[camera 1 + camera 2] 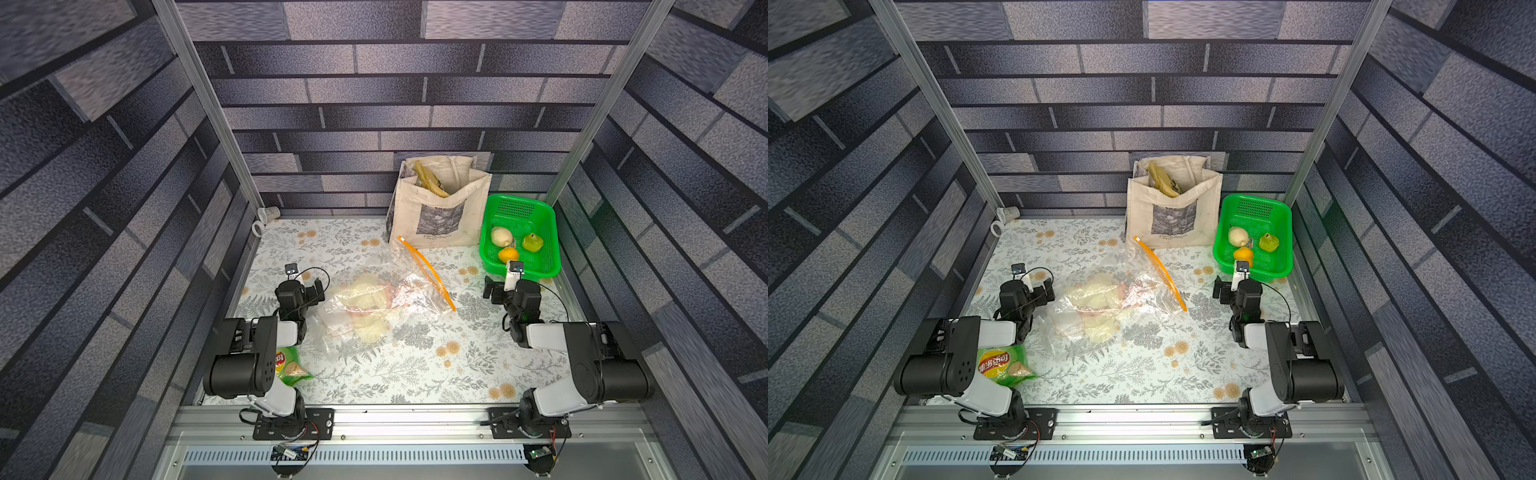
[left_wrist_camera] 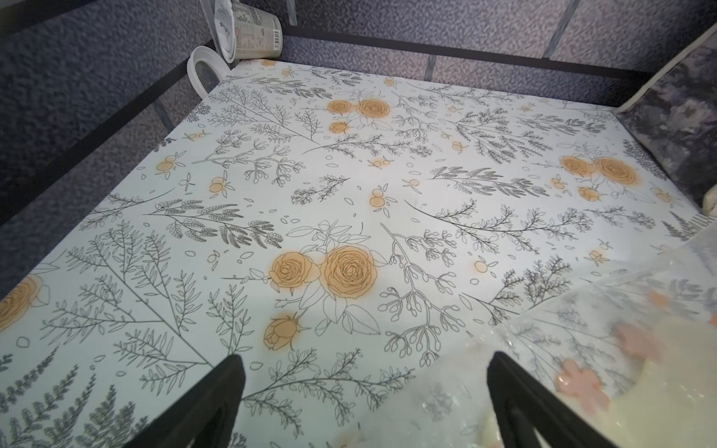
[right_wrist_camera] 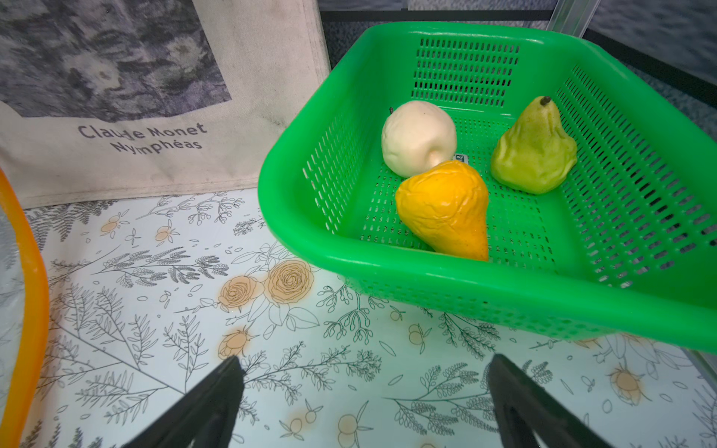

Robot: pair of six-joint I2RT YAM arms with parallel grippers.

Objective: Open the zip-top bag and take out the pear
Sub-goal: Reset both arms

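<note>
1. Lying flat near the middle of the bench, the zip-top bag is clear and crinkled. Pale cream lumps show through it, but what they are cannot be told.
2. Its orange zip strip runs slantwise along the edge that faces the right arm, starting just in front of the beige tote bag. Whether the strip is sealed cannot be told.
3. The left end effector has its fingers spread wide with nothing gripped between them. It sits just beside the end of the bag opposite the zip strip. In the left wrist view one finger overlaps the edge of the plastic, though contact cannot be judged.
4. The right end effector is likewise spread wide and empty, over bare bench. It stands apart from the bag on the zip-strip side, and the strip shows only at the edge of its wrist view.
5. The green basket sits near the right end effector. It holds a green pear, a yellow pear and a pale round fruit, all outside the bag.
6. A green crisp packet lies partly under the left arm.
</note>
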